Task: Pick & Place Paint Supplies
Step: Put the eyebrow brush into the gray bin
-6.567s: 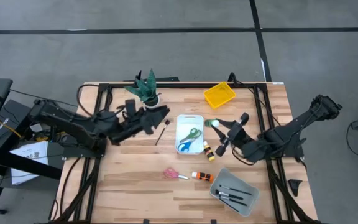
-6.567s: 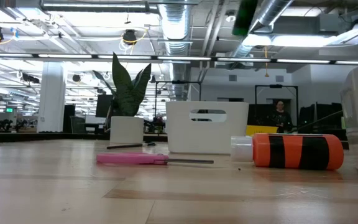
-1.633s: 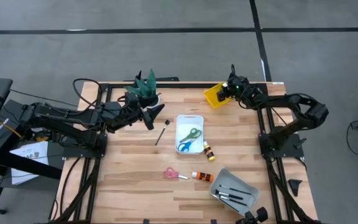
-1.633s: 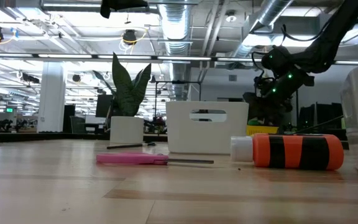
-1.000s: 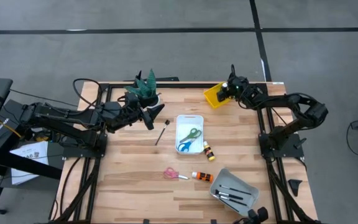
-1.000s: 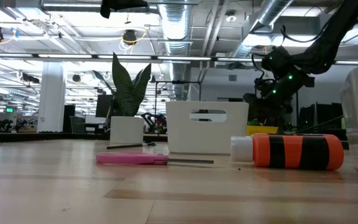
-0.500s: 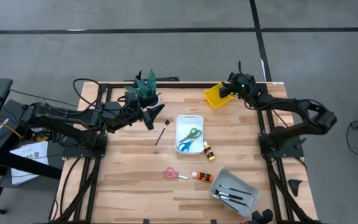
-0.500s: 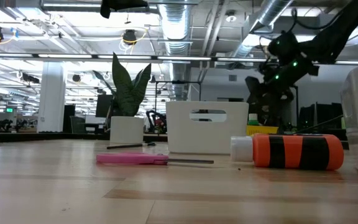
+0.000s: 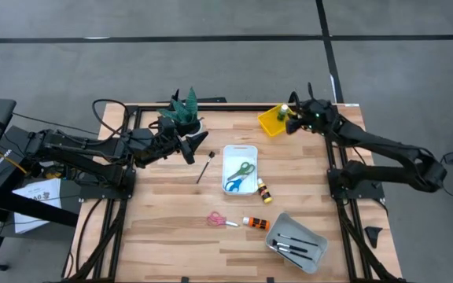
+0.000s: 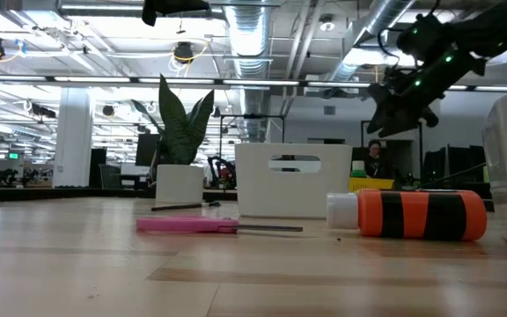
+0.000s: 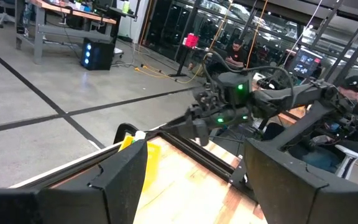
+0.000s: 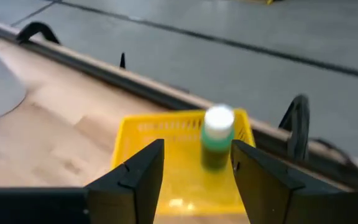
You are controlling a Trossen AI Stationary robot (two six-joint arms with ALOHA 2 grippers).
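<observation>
A green paint bottle (image 12: 215, 144) with a white cap sits in the yellow tray (image 12: 160, 152) at the table's far right, also seen from above (image 9: 284, 111). My right gripper (image 12: 199, 148) hovers open just right of the tray (image 9: 292, 123), raised above it (image 10: 384, 119), and the bottle lies beyond its fingertips. My left gripper (image 9: 203, 143) waits open and level beside the plant, with nothing between its fingers (image 11: 194, 149). On the table lie an orange striped bottle (image 9: 255, 223), pink scissors (image 9: 217, 220), a small bottle (image 9: 264, 190) and a dark brush (image 9: 204, 167).
A white tray (image 9: 240, 151) in the middle holds green and blue scissors. A grey tray (image 9: 313, 236) at the near right holds brushes. A potted plant (image 9: 185, 112) stands at the far edge by my left arm. A black frame rail (image 12: 73, 62) runs along the table's edge.
My right gripper has come down and moved from near the white tray to the yellow tray. The green bottle is in the tray and now shows clear of the fingers.
</observation>
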